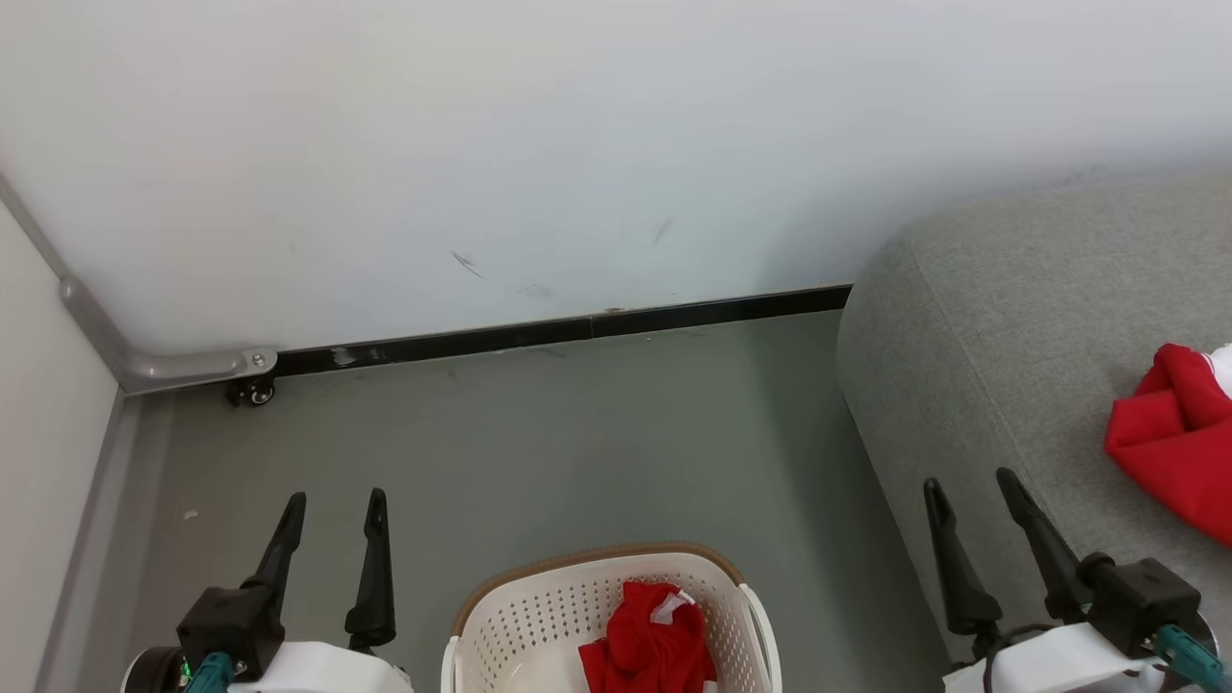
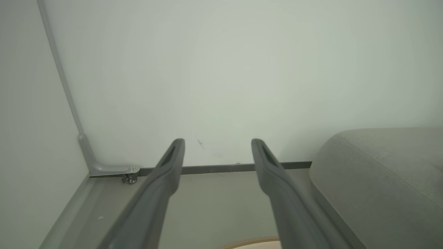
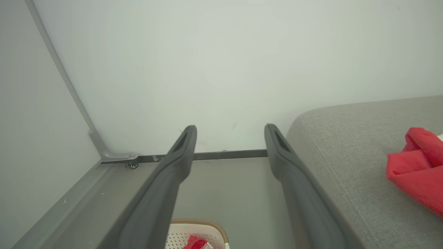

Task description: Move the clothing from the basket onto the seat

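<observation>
Fingers (image 1: pixel 375 558) of the left gripper (image 1: pixel 337 495) are spread wide and hold nothing. The right gripper (image 1: pixel 968 477) is spread wide and empty too. Between the two grippers, the basket (image 1: pixel 597 560) stands on the floor (image 1: pixel 577 443) with red clothing (image 1: pixel 654 635) inside, touching no finger. A second red garment (image 1: pixel 1169 433) lies on the seat (image 1: pixel 1011 337), away from its left edge, to the right of the right gripper.

Bare floor (image 1: pixel 577 452) ahead, seat (image 1: pixel 1011 337) blocking right
</observation>
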You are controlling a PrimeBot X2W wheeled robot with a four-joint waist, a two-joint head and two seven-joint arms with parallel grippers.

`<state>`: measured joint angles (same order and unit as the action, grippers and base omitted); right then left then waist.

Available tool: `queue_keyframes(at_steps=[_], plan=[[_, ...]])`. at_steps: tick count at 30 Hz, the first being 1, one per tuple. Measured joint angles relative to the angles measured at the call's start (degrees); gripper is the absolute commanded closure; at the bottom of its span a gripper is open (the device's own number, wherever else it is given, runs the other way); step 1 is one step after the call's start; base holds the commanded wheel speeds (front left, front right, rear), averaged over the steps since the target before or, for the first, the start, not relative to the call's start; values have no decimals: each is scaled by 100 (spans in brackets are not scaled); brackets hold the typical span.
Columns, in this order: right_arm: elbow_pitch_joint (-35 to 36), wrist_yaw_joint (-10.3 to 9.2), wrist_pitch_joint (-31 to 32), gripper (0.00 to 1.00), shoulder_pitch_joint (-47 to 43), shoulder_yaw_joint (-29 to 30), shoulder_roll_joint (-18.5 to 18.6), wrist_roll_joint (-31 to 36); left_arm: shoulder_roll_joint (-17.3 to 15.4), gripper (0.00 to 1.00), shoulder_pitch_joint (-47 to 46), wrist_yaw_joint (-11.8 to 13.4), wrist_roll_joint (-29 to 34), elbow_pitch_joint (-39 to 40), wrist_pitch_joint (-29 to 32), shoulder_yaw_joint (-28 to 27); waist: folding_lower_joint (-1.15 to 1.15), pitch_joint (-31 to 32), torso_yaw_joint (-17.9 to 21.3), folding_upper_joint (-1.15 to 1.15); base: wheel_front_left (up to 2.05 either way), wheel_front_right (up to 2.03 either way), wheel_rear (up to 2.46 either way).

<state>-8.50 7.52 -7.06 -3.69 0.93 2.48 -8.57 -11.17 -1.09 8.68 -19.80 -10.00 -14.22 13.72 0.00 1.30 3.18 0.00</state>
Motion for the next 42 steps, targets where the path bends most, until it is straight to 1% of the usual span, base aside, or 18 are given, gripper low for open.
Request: queue_keyframes(at_steps=[9, 15, 19, 31, 41, 42], plan=[[135, -1, 1, 0, -204, 261, -4, -8, 51, 0, -1, -168, 43, -30, -1, 77, 0, -10, 132, 0, 0, 0, 0], [227, -1, 8, 0, -255, 322, -8, -8, 86, 0, -2, -222, 86, -93, -1, 134, 0, -19, 269, 0, 0, 0, 0], [275, -1, 48, 0, -271, 325, -10, -9, 93, 0, -2, -266, 88, -110, -1, 132, 0, -25, 382, 0, 0, 0, 0], [399, -2, 104, 0, -335, 266, -12, -16, 98, 0, -2, -274, 176, -105, -1, 56, 0, -66, 725, 0, 0, 0, 0], [546, -2, 103, 0, -331, 237, -13, -52, 94, 0, -11, -427, 307, -111, -1, 242, 0, -179, 886, 0, 0, 0, 0], [571, -2, 102, 0, -331, 244, -13, -48, 94, 0, -19, -474, 331, -110, -1, 277, 0, -199, 898, 0, 0, 0, 0]])
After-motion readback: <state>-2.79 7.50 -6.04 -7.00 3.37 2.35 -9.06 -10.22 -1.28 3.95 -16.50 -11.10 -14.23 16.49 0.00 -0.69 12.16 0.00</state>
